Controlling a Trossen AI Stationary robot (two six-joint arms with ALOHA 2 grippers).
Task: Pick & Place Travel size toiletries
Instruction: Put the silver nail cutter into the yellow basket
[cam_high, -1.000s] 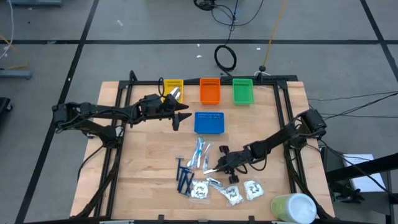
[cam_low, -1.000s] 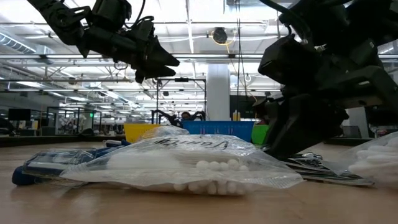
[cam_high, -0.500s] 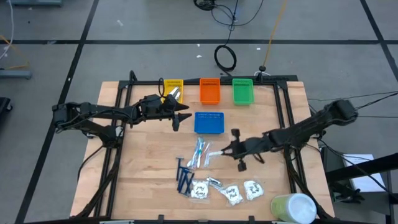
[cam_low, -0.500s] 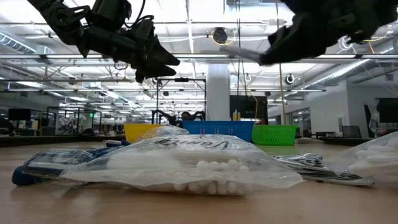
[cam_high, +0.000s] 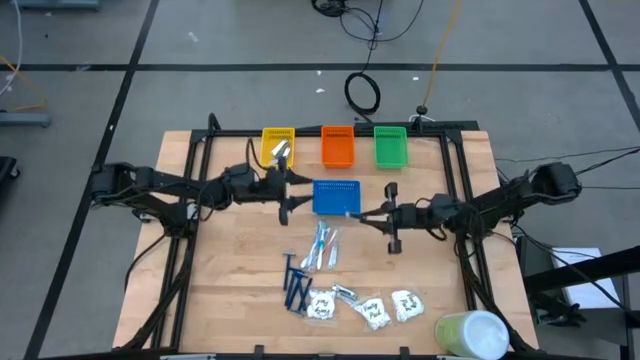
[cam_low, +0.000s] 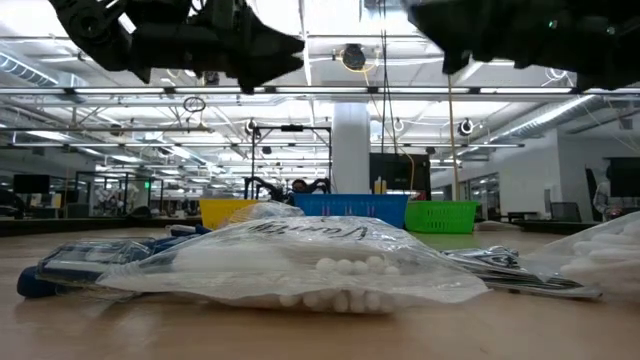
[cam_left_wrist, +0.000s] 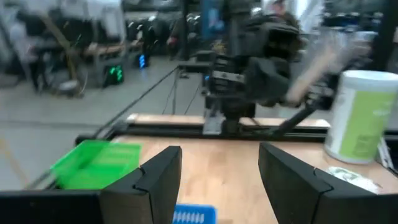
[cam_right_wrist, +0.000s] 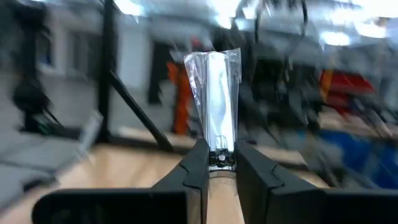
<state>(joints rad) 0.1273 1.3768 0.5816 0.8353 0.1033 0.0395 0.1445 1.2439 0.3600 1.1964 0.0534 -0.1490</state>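
Right gripper (cam_right_wrist: 219, 163): fingers pinched together on the bottom edge of a small clear plastic packet (cam_right_wrist: 215, 102) with a shiny metal item in it, which stands up between the tips. Seen from above, this gripper (cam_high: 362, 213) hangs just beside the right edge of the blue plastic tray (cam_high: 336, 197); the packet shows only as a pale sliver at the tips.

Left gripper (cam_high: 297, 190): fingers (cam_left_wrist: 157, 174) spread apart, nothing between them, just off the blue tray's left edge, near the yellow plastic tray (cam_high: 278, 146), which has a silvery item in it.

Remaining toiletries on the wooden table (cam_high: 230, 260), near its front:
- slim light-blue-and-white sticks (cam_high: 321, 246), loose cluster
- dark blue razors (cam_high: 295, 285), just in front of the sticks
- white square sachets with dark print (cam_high: 376, 309), in a row right of the razors

The orange plastic tray (cam_high: 338, 146) and green plastic tray (cam_high: 390, 146) sit along the far edge.
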